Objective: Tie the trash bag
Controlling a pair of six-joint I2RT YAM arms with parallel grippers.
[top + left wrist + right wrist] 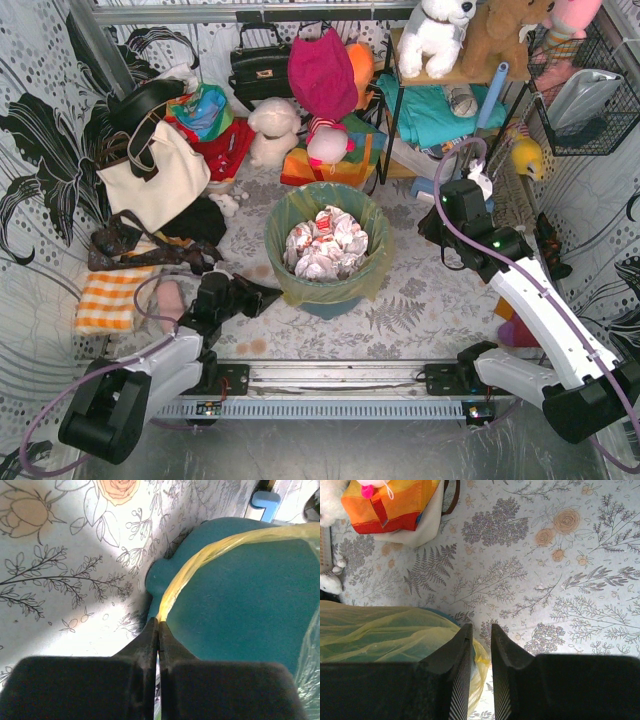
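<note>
- Floral-printed cloth covers the bench [425, 300]. At the bottom of the top view, nearest us, the two arm bases sit on a metal rail [330, 375].
- Just above the rail, lower left of centre, the left end effector [158, 630] reaches to the flank of the teal bin [240, 610]. Its wrist view shows the jaws pressed fully together on a twisted yellow strand of the trash bag [200, 560], which runs taut across the bin's side.
- At the centre of the top view the bag lines the bin. Its rim is folded out over the lip, and crumpled paper [325, 245] is heaped inside.
- We judge the film to be thin, light, soft and slippery. It will bunch easily, but may stretch or tear if dragged hard against the lip.
- The gathered rim looks like the best hold, taken on opposite sides so that two tails can be crossed.
- Right of centre, the right end effector [481, 629] has its fingers a narrow gap apart and holds nothing. In its wrist view the bag's rim lies at the lower left, just beside and partly under the left finger.
- Open cloth lies below and to the right of the bin, so we would work there or upward.
- The left of the top view is crowded by a striped towel [110, 300] and a cream tote [165, 180].
- Farther back, plush toys [275, 130] and a shelf [440, 78] stand near the bin along the upper edge.
</note>
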